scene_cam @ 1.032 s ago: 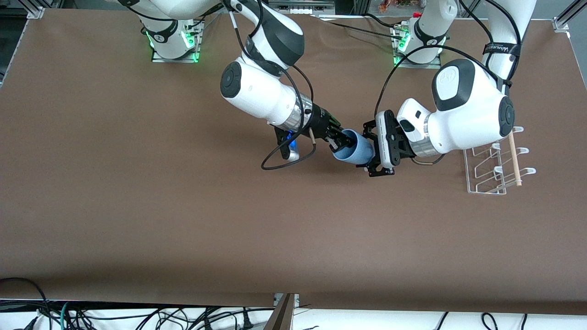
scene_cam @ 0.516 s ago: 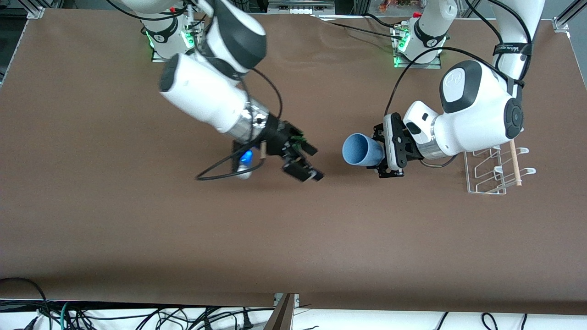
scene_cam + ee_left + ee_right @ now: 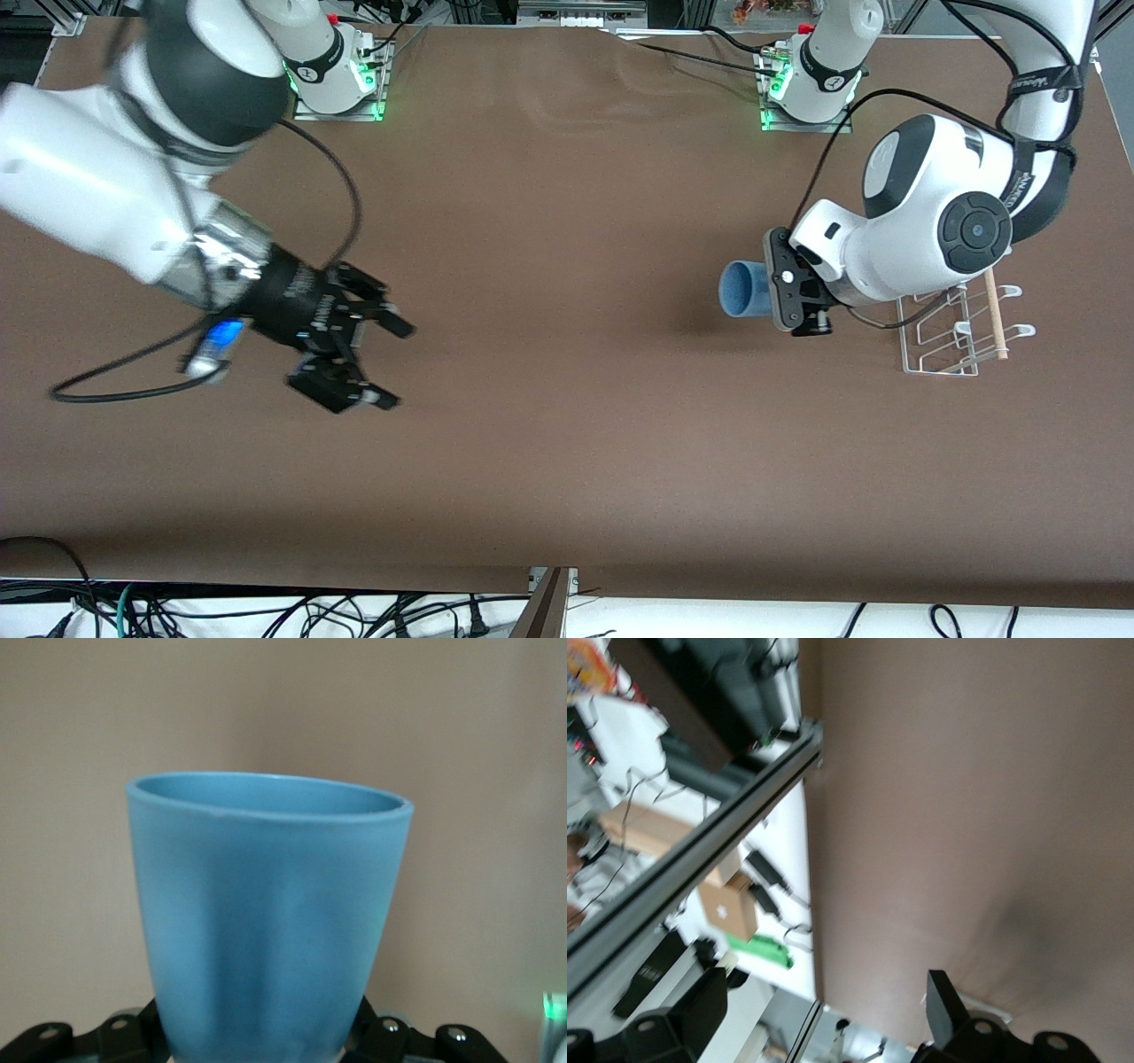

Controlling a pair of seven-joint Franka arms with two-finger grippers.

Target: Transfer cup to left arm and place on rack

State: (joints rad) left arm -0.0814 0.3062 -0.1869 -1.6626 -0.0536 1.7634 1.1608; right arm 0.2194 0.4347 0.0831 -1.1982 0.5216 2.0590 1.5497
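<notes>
The light-blue cup (image 3: 742, 290) lies sideways in my left gripper (image 3: 769, 294), which is shut on its base and holds it above the table beside the rack. Its open mouth points toward the right arm's end. In the left wrist view the cup (image 3: 266, 921) fills the middle, with black fingers (image 3: 390, 1041) on both sides of its base. The white wire rack (image 3: 957, 328) with its wooden dowel (image 3: 994, 315) stands at the left arm's end of the table. My right gripper (image 3: 376, 363) is open and empty, over the table toward the right arm's end.
The brown table (image 3: 567, 461) spreads wide between the two arms. The arm bases (image 3: 337, 71) stand along the table's top edge. Cables hang below the table's front edge (image 3: 266, 611). The right wrist view shows the table's edge and an aluminium frame bar (image 3: 700, 877).
My right gripper let go of the cup, opened and swung away toward the right arm's end. My left gripper kept the cup and carried it closer to the rack.
</notes>
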